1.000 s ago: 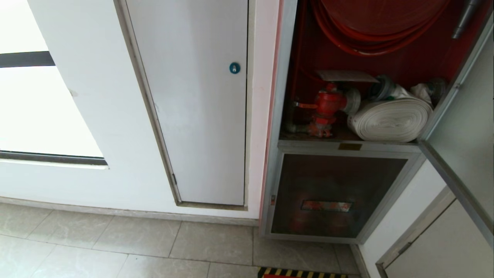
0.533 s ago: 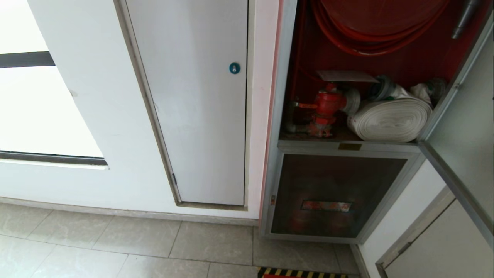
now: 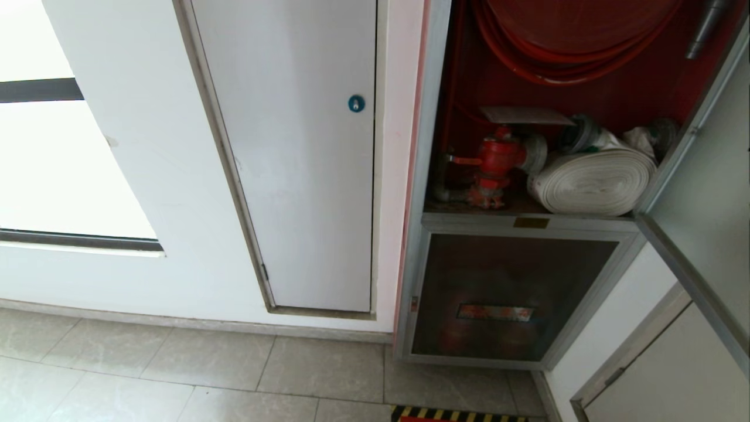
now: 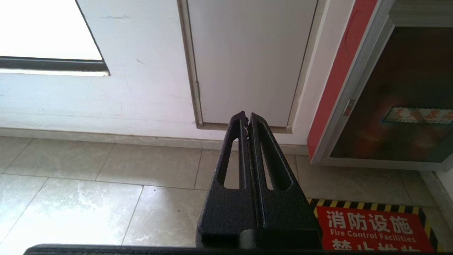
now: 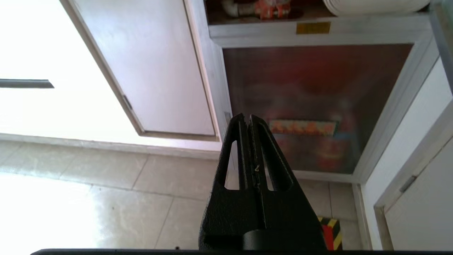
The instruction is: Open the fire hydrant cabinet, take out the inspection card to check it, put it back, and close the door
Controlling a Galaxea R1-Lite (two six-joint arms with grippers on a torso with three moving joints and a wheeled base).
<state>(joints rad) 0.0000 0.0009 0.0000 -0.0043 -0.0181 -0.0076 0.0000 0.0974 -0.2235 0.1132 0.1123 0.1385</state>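
Note:
The fire hydrant cabinet (image 3: 423, 176) stands open and shows its red inside. Its door (image 3: 706, 193) is swung out to the right, edge-on to me. The inspection card (image 3: 525, 115), a thin whitish sheet, lies flat above the red valve (image 3: 495, 159) inside the cabinet. Neither arm shows in the head view. In the right wrist view my right gripper (image 5: 247, 117) is shut and empty, low down and pointing at the lower glass door (image 5: 318, 106) under the brass-plated crossbar (image 5: 354, 31). My left gripper (image 4: 247, 115) is shut and empty, aimed at the foot of the wall.
A rolled white fire hose (image 3: 595, 179) lies right of the valve, with a red hose reel (image 3: 577, 35) above. Left of the cabinet is a white panel with a blue lock (image 3: 355, 103). A red floor sign (image 4: 371, 228) with a striped border lies before the cabinet.

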